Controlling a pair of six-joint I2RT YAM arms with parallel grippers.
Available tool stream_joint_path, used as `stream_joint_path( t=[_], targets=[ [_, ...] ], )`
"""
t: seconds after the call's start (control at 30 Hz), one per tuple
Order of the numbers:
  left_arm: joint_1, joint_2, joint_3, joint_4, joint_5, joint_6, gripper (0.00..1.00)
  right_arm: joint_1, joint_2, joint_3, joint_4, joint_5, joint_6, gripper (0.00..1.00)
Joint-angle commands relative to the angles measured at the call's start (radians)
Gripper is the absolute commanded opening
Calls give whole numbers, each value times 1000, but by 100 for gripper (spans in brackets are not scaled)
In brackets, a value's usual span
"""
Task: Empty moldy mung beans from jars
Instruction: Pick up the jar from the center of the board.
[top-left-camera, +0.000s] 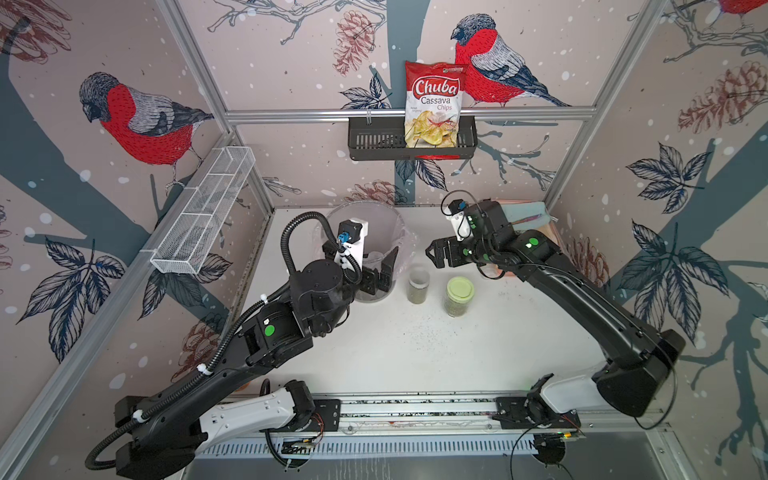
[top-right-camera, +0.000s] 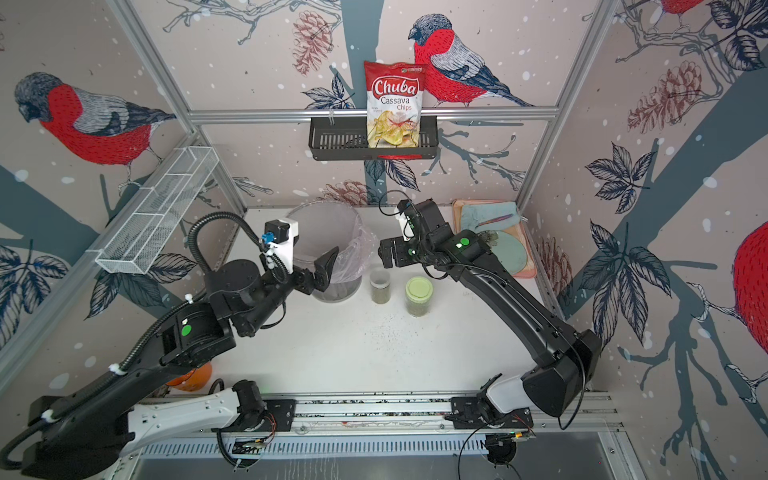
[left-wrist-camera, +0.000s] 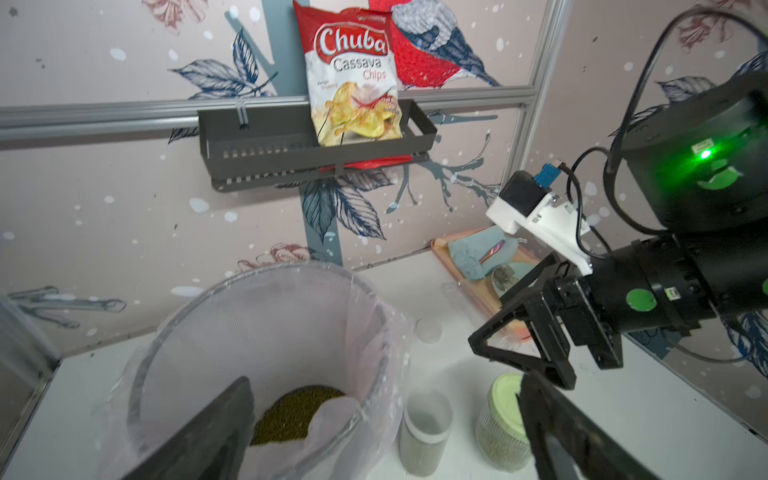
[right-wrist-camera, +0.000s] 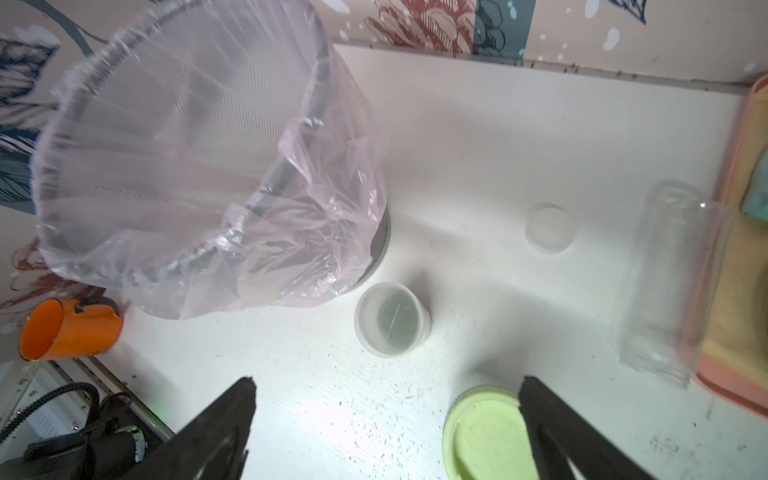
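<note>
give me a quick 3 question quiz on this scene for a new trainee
1. True or false: the left gripper and the right gripper are both open and empty.
2. Where does the loose heap of mung beans lie? A) in the lined bin B) on the tray C) in the orange cup
3. Fill in: the tall tube, empty, lies on its ___.
Key: 1 true; 2 A; 3 side.

Bullfinch-and-pinecone wallpaper walls (top-left-camera: 291, 50), aluminium frame rails (top-left-camera: 291, 114), white speckled counter (top-left-camera: 415, 353), black wall shelf (top-left-camera: 374, 141) holding chips bag (top-left-camera: 434, 104), white wire basket (top-left-camera: 203, 212) left wall.
</note>
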Motion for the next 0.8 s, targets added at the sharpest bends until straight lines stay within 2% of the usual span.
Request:
stream_joint_path(
  t=[0.0, 0.1, 0.33, 0.43, 0.53, 0.77],
  targets=[
    [-79, -56, -74, -113, -213, -183, 97, 23, 27, 29, -61, 40, -22, 90],
    [-167, -84, -147, -161, -298, -263, 97, 41, 73, 55, -97, 62, -39, 86],
    [-233, -112, -206, -212, -378, -427, 97, 78, 202, 130, -172, 58, -65, 80],
    [-234, -174, -234, -179, -420, -420, 97, 89, 247, 133, -194, 58, -73, 79],
    [-234, -244, -262, -125, -463, -357, 97, 104, 269, 118, -191, 47, -82, 81],
    [-233, -259, -237, -222, -567, -390, 97, 107, 310, 73, -149, 32, -85, 90]
  ],
)
